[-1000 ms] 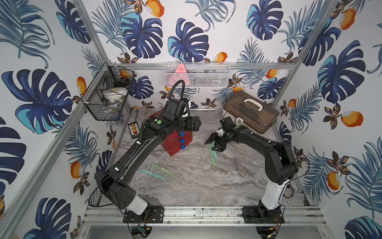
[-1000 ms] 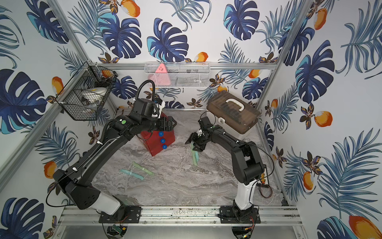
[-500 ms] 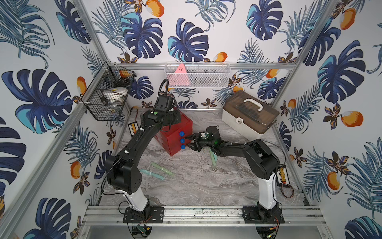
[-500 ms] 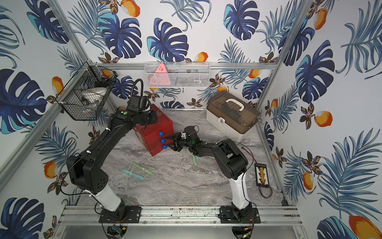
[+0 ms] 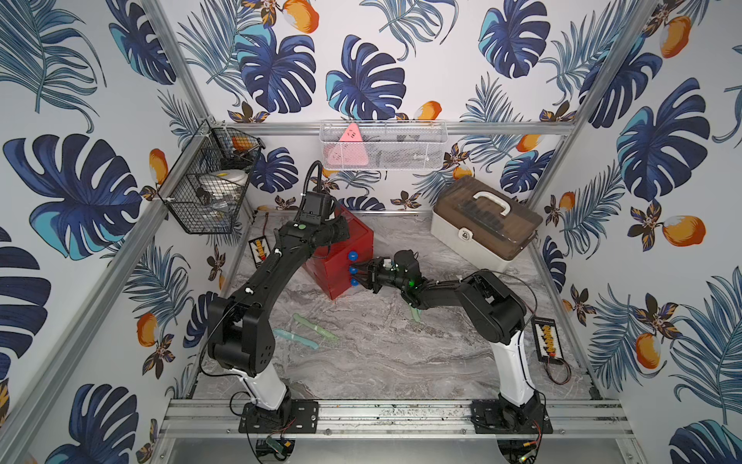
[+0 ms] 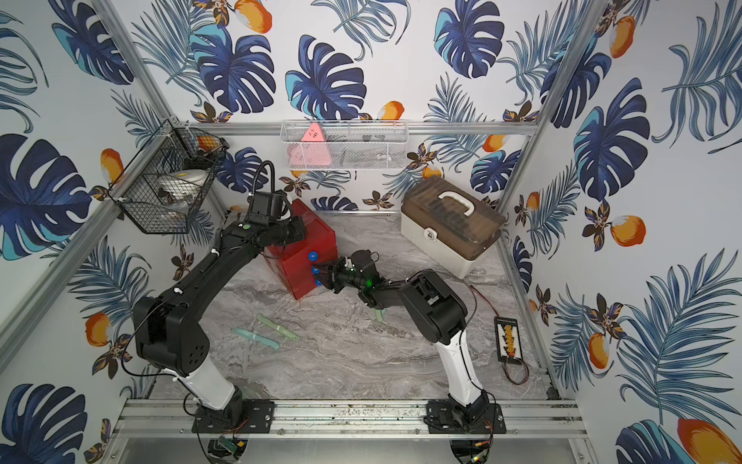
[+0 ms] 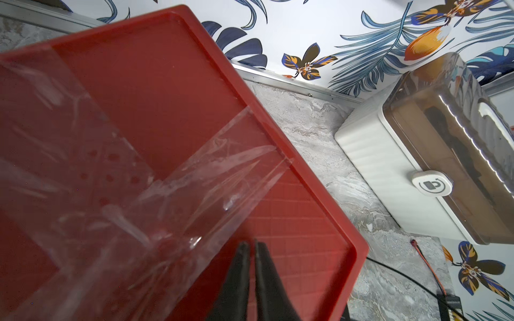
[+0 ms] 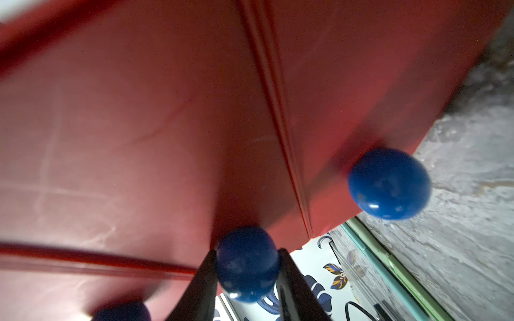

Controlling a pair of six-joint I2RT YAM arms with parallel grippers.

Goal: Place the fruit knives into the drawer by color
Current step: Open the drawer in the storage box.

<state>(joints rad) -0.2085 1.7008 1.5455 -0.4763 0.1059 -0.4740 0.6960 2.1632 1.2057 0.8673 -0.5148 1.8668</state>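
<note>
The red drawer [image 5: 341,251] chest stands at the back left of the table in both top views, its three blue knobs facing right. My right gripper [image 8: 247,251] is shut on the middle knob [image 8: 247,264], one finger on each side; it also shows at the chest front [image 5: 360,274]. My left gripper [image 7: 251,244] is shut and holds nothing, its tips over the chest's red top [image 7: 155,91], which has clear film [image 7: 211,178] stuck on it. On the table lie fruit knives: a pale green one [image 5: 317,327], a teal one [image 5: 295,338], and another green one [image 5: 415,313] partly hidden under my right arm.
A beige case [image 5: 482,229] with a brown lid and white handle sits at the back right. A black wire basket [image 5: 208,193] hangs on the left wall and a white mesh basket [image 5: 381,144] on the back wall. Small black boards with wires lie at the left edge [image 5: 261,251] and the right edge [image 5: 546,337].
My right gripper left the green knife on the table, swung to the chest front and closed on the middle knob. My left gripper drew back over the chest's top and shut.
</note>
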